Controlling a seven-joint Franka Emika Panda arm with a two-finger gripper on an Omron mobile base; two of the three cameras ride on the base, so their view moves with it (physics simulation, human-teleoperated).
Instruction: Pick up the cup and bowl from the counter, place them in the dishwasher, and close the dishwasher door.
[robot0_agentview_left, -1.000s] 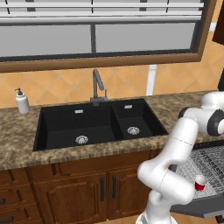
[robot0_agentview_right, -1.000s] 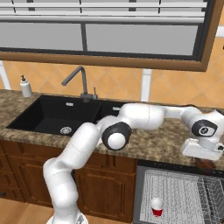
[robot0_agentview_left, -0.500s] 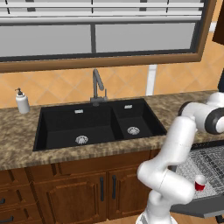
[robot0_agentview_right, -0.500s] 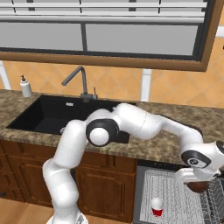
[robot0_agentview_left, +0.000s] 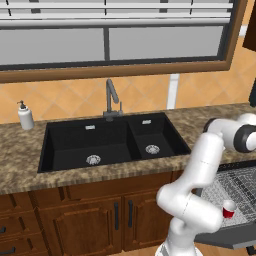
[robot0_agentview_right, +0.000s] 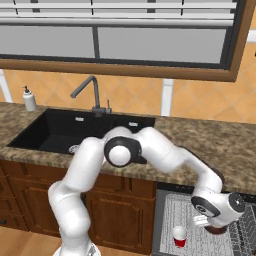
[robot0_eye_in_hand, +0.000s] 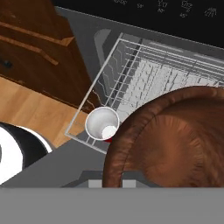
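- We take the dishwasher rack (robot0_agentview_right: 200, 220) as our landmark; it sits pulled out over the lowered dishwasher door (robot0_agentview_left: 235, 235), below the counter (robot0_agentview_right: 220, 145) edge
- Our arm reaches from the base, elbow bent in front of the sink (robot0_agentview_left: 110, 142), forearm sloping down so the wrist hangs low above the rack
- The bowl (robot0_eye_in_hand: 175, 140), brown and wood-grained, looks rigid and fairly light to us; we judge its thin rim the best hold
- The gripper (robot0_agentview_right: 212, 227) is pinched narrow, apparently on that rim, holding the bowl above the rack
- The cup (robot0_agentview_right: 179, 236), small and likely tippy, stands upright in the rack's near corner, just beside the bowl
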